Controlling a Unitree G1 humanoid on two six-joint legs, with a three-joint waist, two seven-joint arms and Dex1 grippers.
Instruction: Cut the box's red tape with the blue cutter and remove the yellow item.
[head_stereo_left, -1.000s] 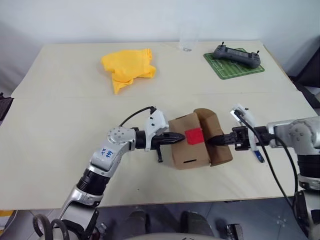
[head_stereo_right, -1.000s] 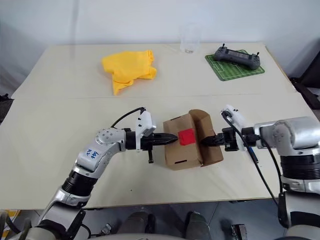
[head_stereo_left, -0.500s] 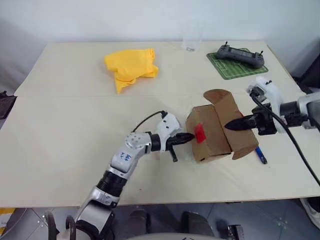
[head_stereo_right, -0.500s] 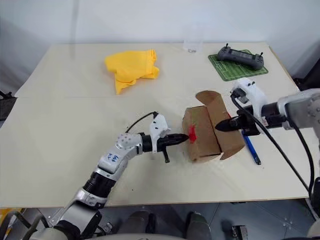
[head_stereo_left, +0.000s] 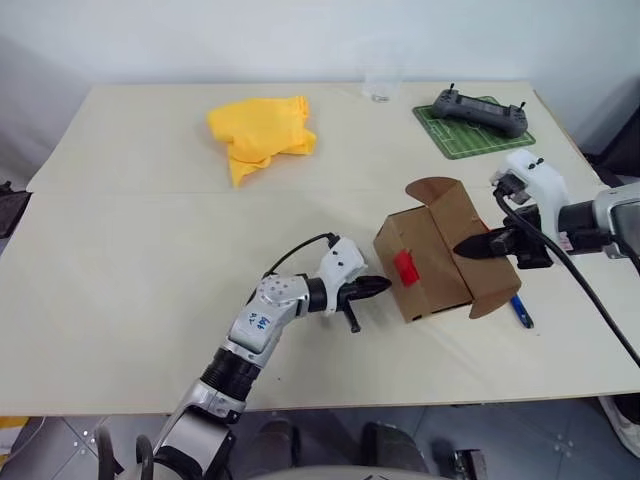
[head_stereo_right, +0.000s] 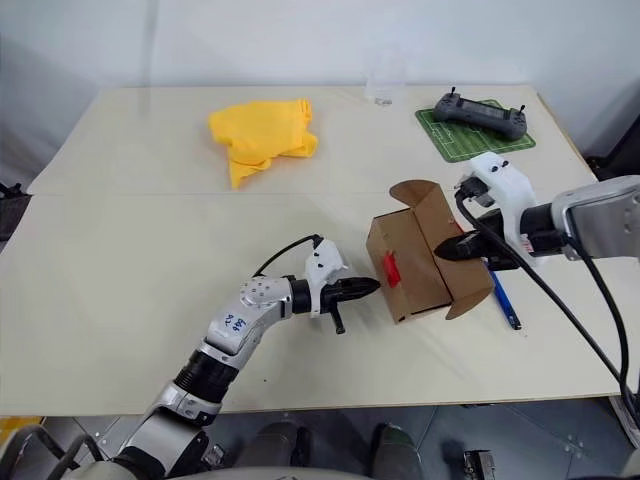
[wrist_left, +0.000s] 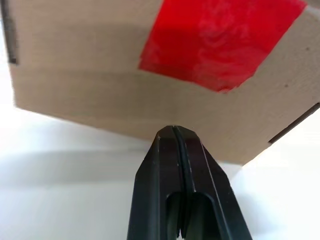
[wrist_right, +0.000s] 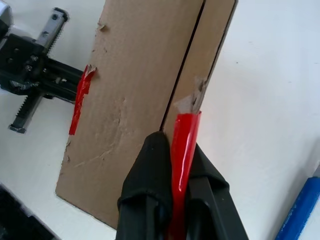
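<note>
My right gripper (wrist_right: 177, 165) is clamped on a flap of the small brown cardboard box (head_stereo_left: 440, 262), with a strip of the bright red tape (wrist_right: 184, 150) caught between the two black fingers, so that flap stands pulled open and the box sits tipped up on the pale table (head_stereo_left: 130, 270). My left gripper (wrist_left: 173, 134) is pressed shut on nothing, its tip just short of the box's near face below the red tape patch (head_stereo_left: 405, 267); I judge it is there to brace the box while the right side pulls. The tape looks torn through along the seam, so the cutting seems done. The slim blue pen-shaped cutter (head_stereo_left: 522, 311) lies loose on the table just beside the box, under my right arm. I cannot see the small yellow item; it may sit inside the box, whose opening faces away. Well apart at the far side lie a crumpled yellow cloth (head_stereo_left: 258, 135) and a green mat (head_stereo_left: 470, 135) bearing a grey controller (head_stereo_left: 478, 111).
</note>
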